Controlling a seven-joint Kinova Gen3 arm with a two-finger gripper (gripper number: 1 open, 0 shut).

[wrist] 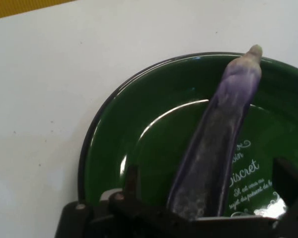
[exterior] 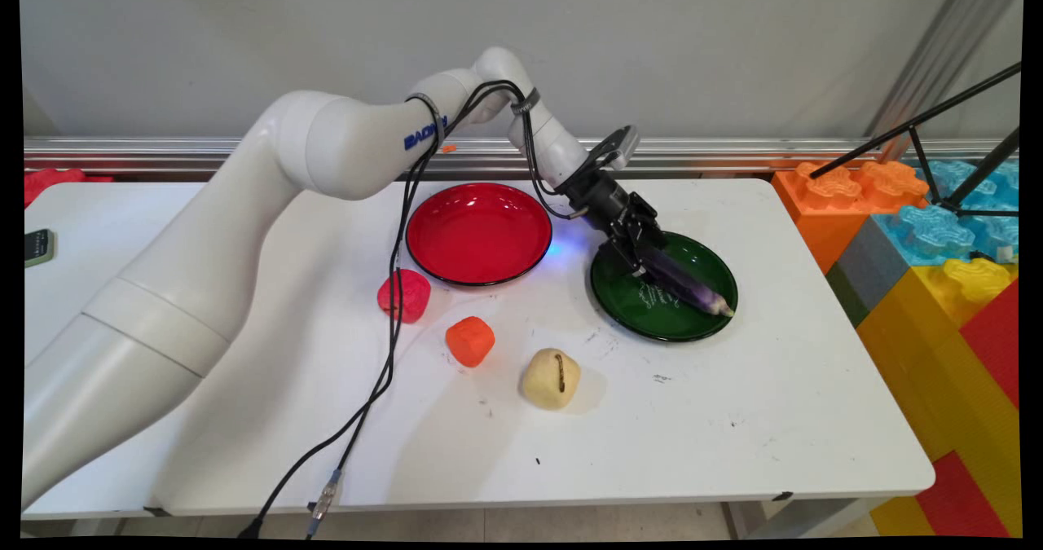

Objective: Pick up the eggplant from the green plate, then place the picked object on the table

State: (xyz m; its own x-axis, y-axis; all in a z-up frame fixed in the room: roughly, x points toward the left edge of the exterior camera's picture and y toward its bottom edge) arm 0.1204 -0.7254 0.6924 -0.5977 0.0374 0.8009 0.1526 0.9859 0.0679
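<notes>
1. White bench [exterior: 733,420] stands before a pale wall, with coloured giant building blocks [exterior: 937,240] at its right end.
2. Far left of the jaws lies a red lumpy toy fruit [exterior: 405,294]; nearer them lie an orange rounded toy [exterior: 470,341] and a beige bread-shaped toy [exterior: 551,378].
3. Just left of the jaws sits a glossy red round plate [exterior: 479,232].
4. The jaws of the black two-finger gripper [exterior: 644,266] are narrowed around one end of a long purple toy aubergine [exterior: 688,288] [wrist: 216,144].
5. Under the jaws sits a dark green round plate [exterior: 652,318] [wrist: 139,148] with white lettering; the aubergine slants over it, its pale tip near the right rim.
</notes>
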